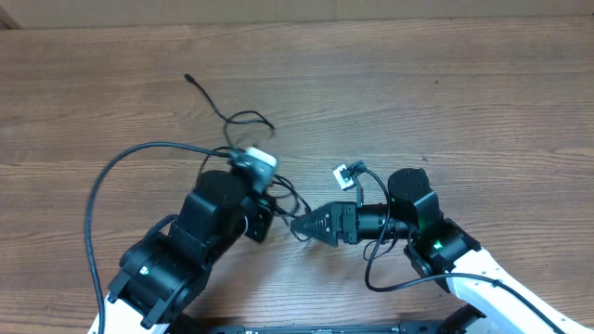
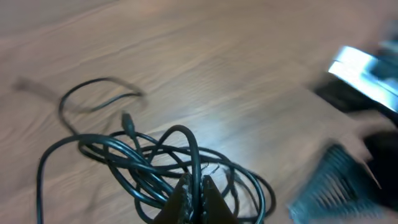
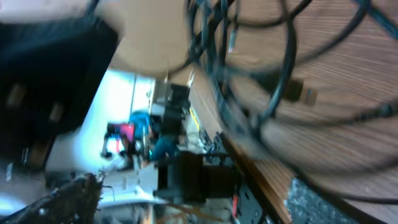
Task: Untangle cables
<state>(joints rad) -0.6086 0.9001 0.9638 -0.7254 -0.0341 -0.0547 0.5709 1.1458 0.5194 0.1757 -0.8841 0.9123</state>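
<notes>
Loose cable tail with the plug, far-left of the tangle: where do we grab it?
Best bet: grip the cable tail just behind its plug, from above, closing across the cord. It lies flat and alone, clear of the tangle.

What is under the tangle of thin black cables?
Brown wood-grain tabletop shows through the thin black cable loops. The shut left hand covers the spot beneath its grip.
</notes>
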